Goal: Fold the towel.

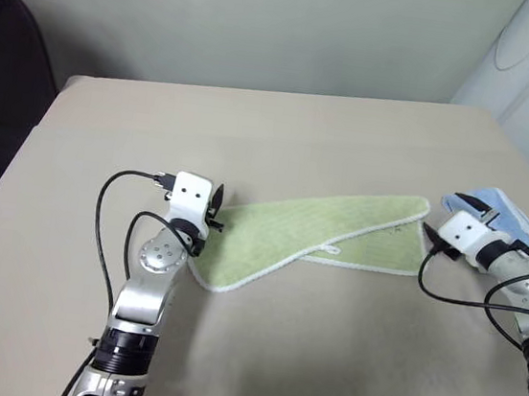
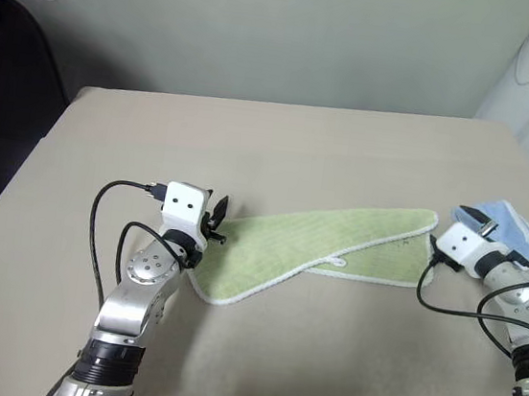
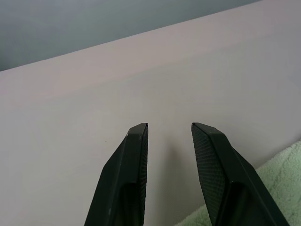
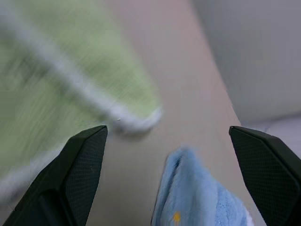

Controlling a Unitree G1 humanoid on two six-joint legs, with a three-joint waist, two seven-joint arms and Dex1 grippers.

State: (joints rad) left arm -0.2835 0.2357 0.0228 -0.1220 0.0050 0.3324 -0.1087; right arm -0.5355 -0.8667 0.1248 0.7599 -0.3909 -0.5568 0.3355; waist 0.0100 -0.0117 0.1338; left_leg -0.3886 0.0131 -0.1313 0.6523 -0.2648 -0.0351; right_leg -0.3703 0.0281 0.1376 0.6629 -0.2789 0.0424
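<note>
**Towel lies folded between my two grippers, neither one holding it**

The towel (image 1: 313, 235) lies flat on the table (image 1: 282, 133), a long yellow-green shape with white edging, partly folded over itself so that one layer runs slantwise across the other. Its small white loop tag (image 1: 331, 250) sits at the near edge, about midway along.

My left gripper (image 1: 215, 213) rests at the towel's left end, just over its corner. Its fingers (image 3: 136, 155) stand a narrow gap apart with nothing between them; the wrist view shows bare tabletop in the gap and a bit of green terry beside one finger.

My right gripper (image 4: 167, 155) is at the towel's right end, fingers spread wide and empty. Between them I see the towel's rounded corner (image 4: 141, 115) and, nearer, the light-blue cloth (image 1: 499, 212), which lies just beside the towel's right end.

The table's far edge and right edge are well apart from the towel, with plenty of bare surface beyond and in front of it. The tabletop is plain beige. A pale wall stands behind it, and a dark chair (image 1: 1, 59) sits off the left side.
</note>
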